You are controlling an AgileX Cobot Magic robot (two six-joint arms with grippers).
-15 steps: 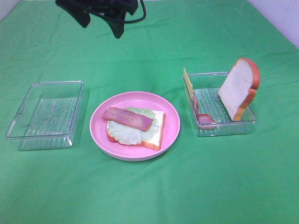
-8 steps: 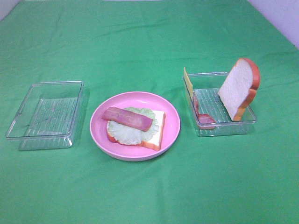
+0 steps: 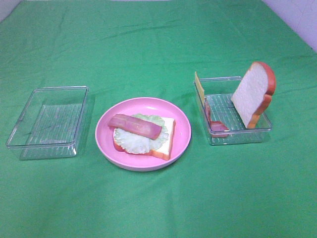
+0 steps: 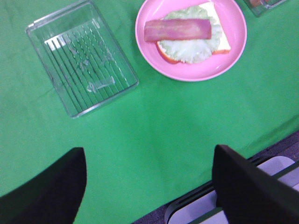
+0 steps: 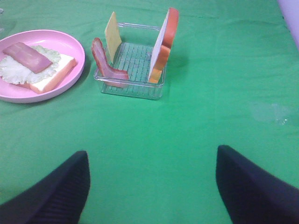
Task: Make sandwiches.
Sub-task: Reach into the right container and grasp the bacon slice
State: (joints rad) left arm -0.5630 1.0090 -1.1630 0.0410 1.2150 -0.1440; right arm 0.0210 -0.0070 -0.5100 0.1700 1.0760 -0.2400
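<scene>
A partly built sandwich lies on the round pink plate (image 3: pixel 184 124): a white bread slice (image 3: pixel 167 138), pale green lettuce (image 3: pixel 130 140) and one pink-red bacon strip (image 3: pixel 134 126) on top. A second bread slice (image 3: pixel 252 93) stands upright in the right clear tray (image 3: pixel 238 137), with a yellow cheese square (image 3: pixel 199 85) and another bacon strip (image 3: pixel 216 125). Neither gripper shows in the exterior view. My left gripper (image 4: pixel 149 186) is open and empty, high above the cloth near the plate (image 4: pixel 233 51). My right gripper (image 5: pixel 149 186) is open and empty, well back from the right tray (image 5: pixel 133 88).
An empty clear tray (image 3: pixel 20 144) lies left of the plate; it also shows in the left wrist view (image 4: pixel 126 86). Green cloth covers the table. The table's near edge and a grey-white base (image 4: pixel 275 170) show in the left wrist view.
The dark arm at the top of the exterior view one second ago has withdrawn out of that view. The food and trays have not moved.
</scene>
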